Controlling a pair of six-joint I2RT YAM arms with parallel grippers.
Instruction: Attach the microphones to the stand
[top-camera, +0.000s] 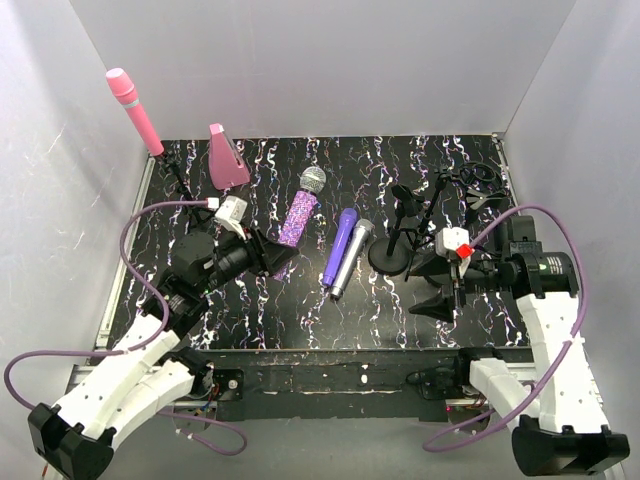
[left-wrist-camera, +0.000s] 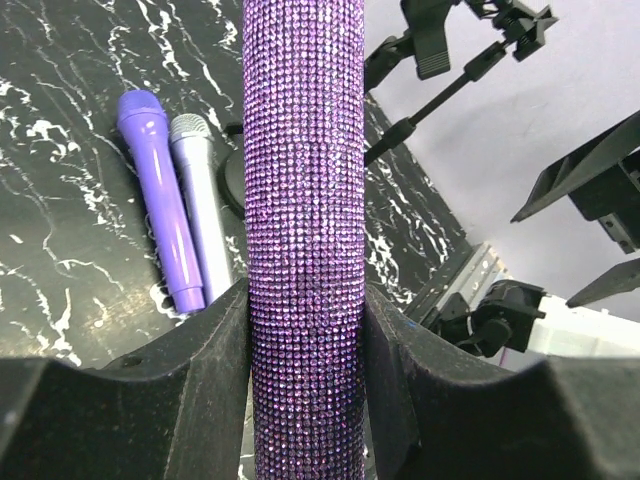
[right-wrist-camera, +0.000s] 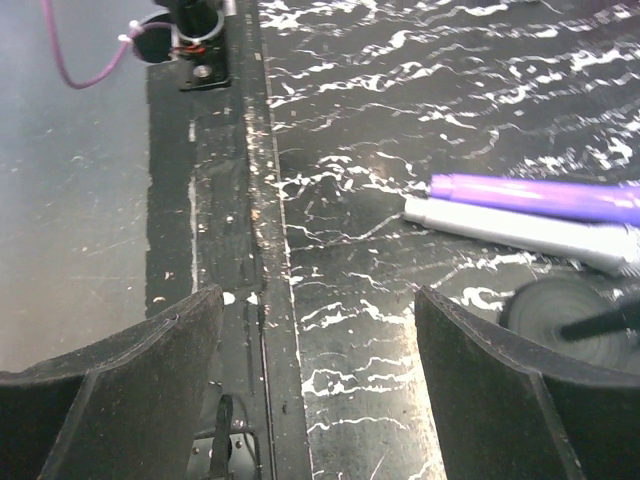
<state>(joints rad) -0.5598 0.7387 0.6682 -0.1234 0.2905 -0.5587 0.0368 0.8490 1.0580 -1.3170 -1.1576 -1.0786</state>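
L gripper (left-wrist-camera: 305, 350) is clamped on the glitter purple mic (top-camera: 298, 222), center-left of the overhead view, body running up mid-frame in my L wrist cam. R gripper (right-wrist-camera: 320, 370) has jaws apart, nothing between them. Plain purple mic (top-camera: 340, 246) and silver mic (top-camera: 352, 258) lie touching at center. Pink mic (top-camera: 135, 110) sits up on a stand (top-camera: 178, 180) upper left; 2nd stand (top-camera: 390, 255) center-right.

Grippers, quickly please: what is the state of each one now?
Left gripper: closed on the glittery purple microphone.
Right gripper: open, holding nothing.
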